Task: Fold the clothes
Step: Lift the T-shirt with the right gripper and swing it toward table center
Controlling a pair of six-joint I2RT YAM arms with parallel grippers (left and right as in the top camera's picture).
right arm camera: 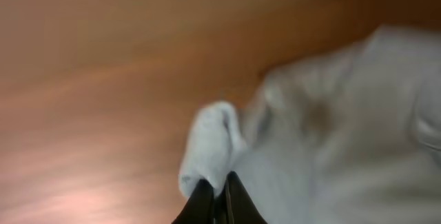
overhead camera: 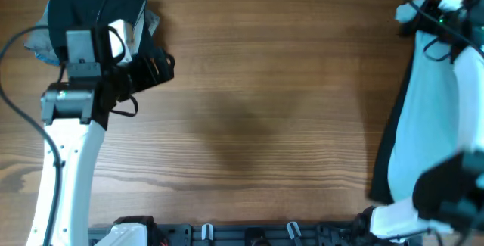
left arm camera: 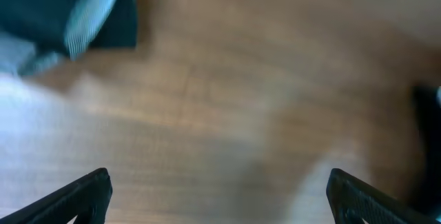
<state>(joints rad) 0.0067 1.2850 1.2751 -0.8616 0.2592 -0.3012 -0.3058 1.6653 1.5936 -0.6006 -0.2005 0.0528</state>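
Note:
A pale blue-white garment hangs along the table's right side, pinched at its top corner by my right gripper. In the right wrist view the jaws are shut on a fold of this white cloth. A pile of dark and light clothes lies at the far left. My left gripper hovers over its near edge; in the left wrist view its fingers are wide open and empty above bare wood, with the pile's dark cloth at upper left.
The wooden table spreads between the two arms. The left arm's white link runs along the left edge. A dark mount rail sits at the front edge.

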